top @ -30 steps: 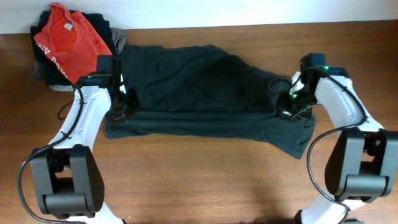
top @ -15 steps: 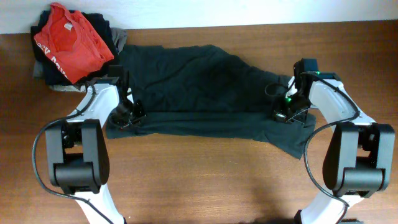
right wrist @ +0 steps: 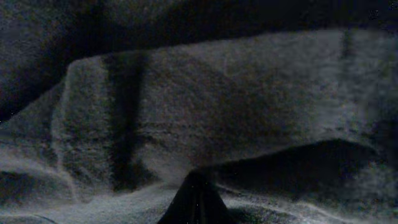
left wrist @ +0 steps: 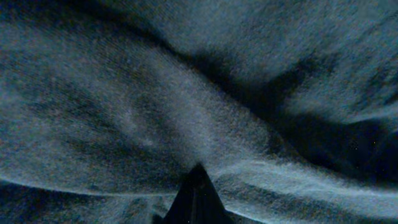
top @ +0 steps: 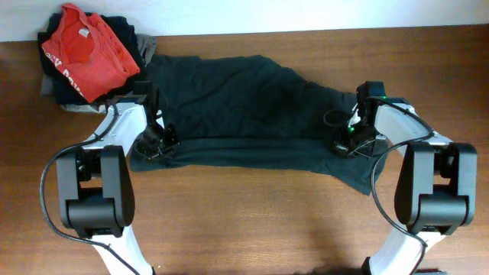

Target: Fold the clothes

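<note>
One dark garment [top: 244, 107] lies between two hands: one left hand [top: 158, 142], one right hand [top: 349, 142]. Beyond the left hand there is one red T-shirt [top: 84, 47] and one grey garment [top: 148, 47]. One table [top: 252, 221] is under all of them.

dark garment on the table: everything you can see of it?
The dark garment is one large charcoal, almost black piece, soft and fuzzy-looking up close, heavily wrinkled. It lies spread sideways across the wooden table, with a lengthwise fold line along its near part and a corner flap sticking out at the front right. Its far left corner reaches the pile under the red T-shirt. The left gripper and right gripper are shut on it, one at each end, pinching fabric.
</note>
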Tool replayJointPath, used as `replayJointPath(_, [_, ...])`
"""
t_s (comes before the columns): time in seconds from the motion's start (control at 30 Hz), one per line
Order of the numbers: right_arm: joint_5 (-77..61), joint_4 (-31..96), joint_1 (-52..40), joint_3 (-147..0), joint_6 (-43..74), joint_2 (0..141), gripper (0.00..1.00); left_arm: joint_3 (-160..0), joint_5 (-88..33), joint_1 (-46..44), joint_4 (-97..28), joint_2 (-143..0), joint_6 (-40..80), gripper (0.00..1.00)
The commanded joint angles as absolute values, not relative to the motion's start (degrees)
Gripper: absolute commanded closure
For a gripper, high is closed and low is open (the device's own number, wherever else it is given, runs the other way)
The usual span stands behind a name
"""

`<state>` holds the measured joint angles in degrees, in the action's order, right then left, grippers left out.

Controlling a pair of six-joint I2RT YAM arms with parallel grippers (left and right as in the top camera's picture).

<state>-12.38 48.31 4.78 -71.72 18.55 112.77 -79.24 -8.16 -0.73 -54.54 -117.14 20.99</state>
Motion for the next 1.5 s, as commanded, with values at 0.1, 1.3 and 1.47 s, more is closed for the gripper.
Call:
replayJointPath(0.1, [-9.34, 49.98, 7.77, -70.91, 20.49, 114.50, 0.96, -78.78, -5.74, -0.69, -59.11, -118.17, 25.34, 0.99])
replayJointPath(1.3, [1.67, 59.90, 20.64, -76.97, 20.82, 114.48, 0.96, -66.06, -6.28, -0.75, -67.92, -113.84, 29.10, 0.99])
replayJointPath(1.47, [5.02, 60.51, 20.64, -78.72, 22.81, 114.48, 0.96, -66.72, -2.07, -0.89, -65.23, -105.08, 29.06, 0.99])
